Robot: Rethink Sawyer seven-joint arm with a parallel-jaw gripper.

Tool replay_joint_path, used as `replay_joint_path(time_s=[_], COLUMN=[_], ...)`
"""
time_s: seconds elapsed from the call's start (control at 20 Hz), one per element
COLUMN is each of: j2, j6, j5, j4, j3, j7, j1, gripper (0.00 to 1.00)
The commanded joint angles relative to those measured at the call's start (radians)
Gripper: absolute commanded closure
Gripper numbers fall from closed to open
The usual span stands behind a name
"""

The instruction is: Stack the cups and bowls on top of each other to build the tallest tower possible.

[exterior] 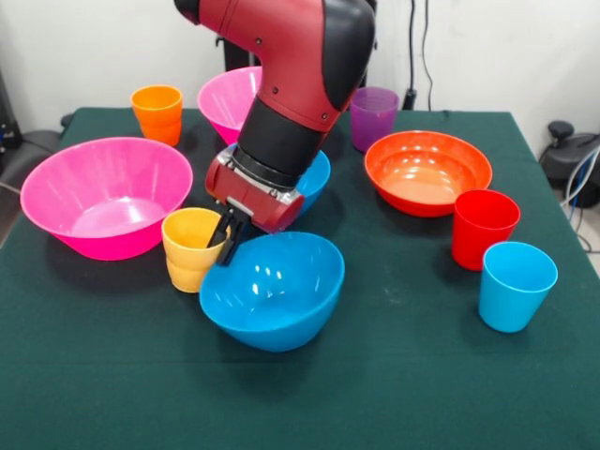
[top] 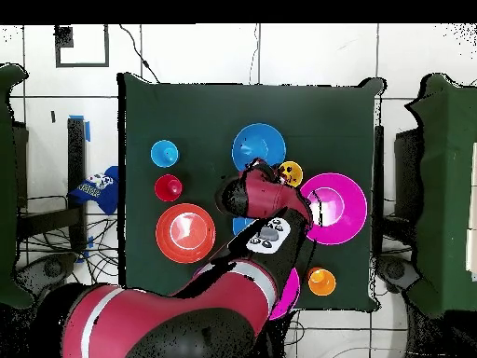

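While the arm (exterior: 300,84) leans low over mid-table, its gripper (exterior: 230,239) sits right at the gap between the yellow cup (exterior: 190,248) & the near blue bowl (exterior: 275,289). Black fingers (exterior: 225,246) point down at the yellow cup's rim on the bowl side; they look close together, but can't tell if they pinch the rim or just touch it, so grip state unclear. Bowl is tilted, mouth turned toward the front camera, resting on the green table (exterior: 412,384). Yellow cup stands upright, just beside the bowl.

Second blue bowl (exterior: 314,178) is mostly hidden behind the wrist, only its edge showing. Big pink bowl (exterior: 106,195) sits upright just beside the yellow cup, on the front view's left. Other pink bowl (exterior: 228,98) is at the far side, partly behind the arm, w/ orange cup (exterior: 157,112) near it. Purple cup (exterior: 373,117) stands far side too, close to the orange-red bowl (exterior: 427,172). Red cup (exterior: 483,228) is just beside that bowl, light blue cup (exterior: 516,285) next to the red one, nearer the camera. All cups upright, mouths up. Nothing is stacked; every piece sits alone on the table.

Overhead: arm (top: 186,317) covers much of the middle, blue bowl (top: 258,146) & yellow cup (top: 290,172) visible past the wrist
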Motion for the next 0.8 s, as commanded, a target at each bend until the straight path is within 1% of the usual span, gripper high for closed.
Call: replay_joint_path(time_s=[0.05,0.35,0.5,0.55,0.8], j2=[-0.051,-0.086,-0.087,-0.081,-0.093], j6=[0.146,0.208,0.249,0.247,0.31], j5=[-0.034,-0.038,-0.041,-0.043,-0.048], j4=[-0.003,-0.025,-0.048,-0.046,-0.072], j3=[0.124,0.093,0.056,0.049,0.036], j7=[0.033,0.016,0.012,0.017,0.008], j1=[0.015,0.04,0.063,0.069,0.085], gripper=[1.0,1.0,1.0,1.0,1.0])
